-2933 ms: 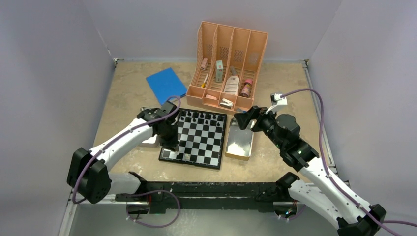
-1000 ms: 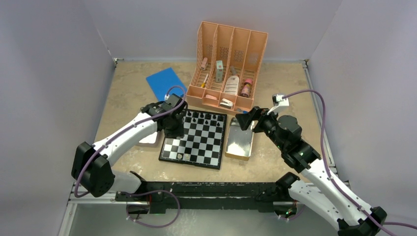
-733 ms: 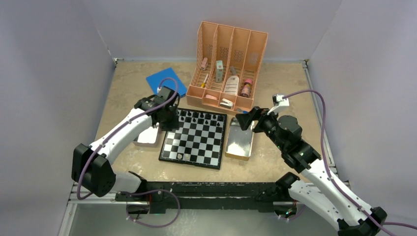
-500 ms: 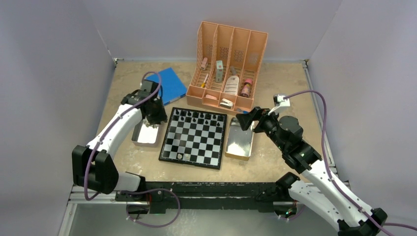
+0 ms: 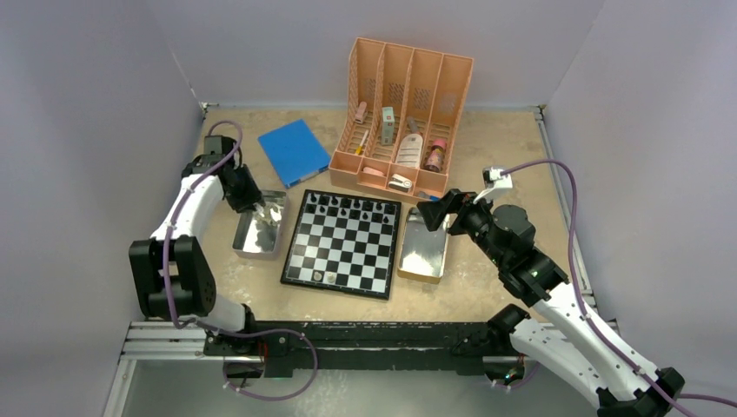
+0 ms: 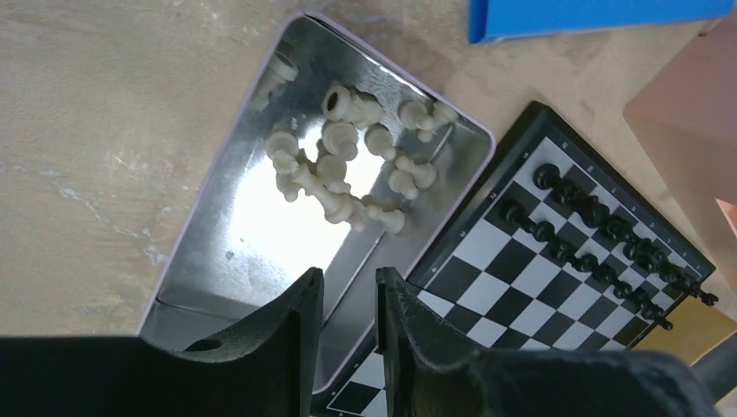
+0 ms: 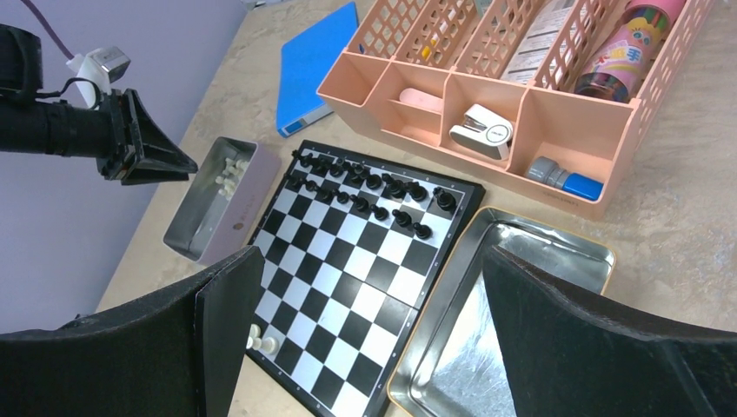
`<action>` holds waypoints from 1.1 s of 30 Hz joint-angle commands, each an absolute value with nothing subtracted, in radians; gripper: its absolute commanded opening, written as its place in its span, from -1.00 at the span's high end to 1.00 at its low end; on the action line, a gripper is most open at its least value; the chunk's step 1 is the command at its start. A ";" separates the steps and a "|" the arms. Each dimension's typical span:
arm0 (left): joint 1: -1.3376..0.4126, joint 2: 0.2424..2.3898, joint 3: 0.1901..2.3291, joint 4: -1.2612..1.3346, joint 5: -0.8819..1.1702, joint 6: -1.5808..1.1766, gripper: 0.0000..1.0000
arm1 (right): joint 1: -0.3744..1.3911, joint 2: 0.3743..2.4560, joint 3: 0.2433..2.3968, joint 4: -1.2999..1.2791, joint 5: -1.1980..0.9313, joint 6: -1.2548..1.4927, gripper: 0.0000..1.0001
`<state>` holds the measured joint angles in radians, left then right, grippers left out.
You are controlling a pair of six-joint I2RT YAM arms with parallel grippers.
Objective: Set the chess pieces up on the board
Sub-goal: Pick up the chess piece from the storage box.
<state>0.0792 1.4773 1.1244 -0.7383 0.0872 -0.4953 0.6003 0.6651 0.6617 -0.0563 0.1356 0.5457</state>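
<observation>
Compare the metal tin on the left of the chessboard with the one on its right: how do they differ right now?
Contents: the left tin holds a heap of pale chess pieces, while the right tin looks empty. Colour: the left tin's outer wall is silvery pink, the right tin's is gold. Shared: both are shiny, rectangular with rounded corners, and lie open along a side of the board.
</observation>
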 commanded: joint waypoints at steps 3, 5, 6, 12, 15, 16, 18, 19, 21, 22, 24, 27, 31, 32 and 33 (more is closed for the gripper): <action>0.134 1.546 1.190 -0.700 0.133 -0.456 0.46 | 0.603 0.660 0.695 -0.026 0.126 0.532 -0.96; 0.139 1.564 1.202 -0.706 0.130 -0.450 0.46 | 0.603 0.662 0.695 -0.021 0.127 0.530 -0.96; 0.140 1.572 1.209 -0.711 0.127 -0.448 0.46 | 0.603 0.663 0.694 -0.016 0.127 0.529 -0.96; 0.140 1.617 1.210 -0.702 0.143 -0.439 0.46 | 0.603 0.669 0.683 -0.005 0.123 0.524 -0.96; 0.140 1.657 1.232 -0.709 0.169 -0.435 0.46 | 0.603 0.668 0.683 -0.005 0.121 0.524 -0.96; 0.140 1.668 1.241 -0.716 0.164 -0.434 0.47 | 0.603 0.668 0.683 0.007 0.121 0.523 -0.96; 0.140 1.682 1.253 -0.721 0.160 -0.434 0.48 | 0.603 0.669 0.684 0.023 0.119 0.523 -0.96; 0.140 1.687 1.257 -0.720 0.160 -0.434 0.48 | 0.603 0.672 0.685 0.025 0.120 0.522 -0.96; 0.140 1.701 1.274 -0.719 0.158 -0.434 0.48 | 0.603 0.678 0.687 0.029 0.118 0.521 -0.96; 0.140 1.710 1.286 -0.723 0.155 -0.434 0.48 | 0.603 0.681 0.687 0.032 0.117 0.520 -0.96; 0.140 1.729 1.306 -0.728 0.146 -0.434 0.48 | 0.603 0.685 0.683 0.036 0.109 0.519 -0.96; 0.140 1.751 1.314 -0.724 0.149 -0.433 0.48 | 0.603 0.689 0.677 0.041 0.107 0.520 -0.96; 0.140 1.767 1.313 -0.723 0.153 -0.424 0.48 | 0.603 0.683 0.675 0.033 0.104 0.521 -0.96; 0.140 1.769 1.314 -0.723 0.155 -0.423 0.49 | 0.604 0.680 0.675 0.029 0.100 0.521 -0.96; 0.140 1.770 1.315 -0.722 0.160 -0.423 0.49 | 0.603 0.679 0.674 0.028 0.097 0.521 -0.96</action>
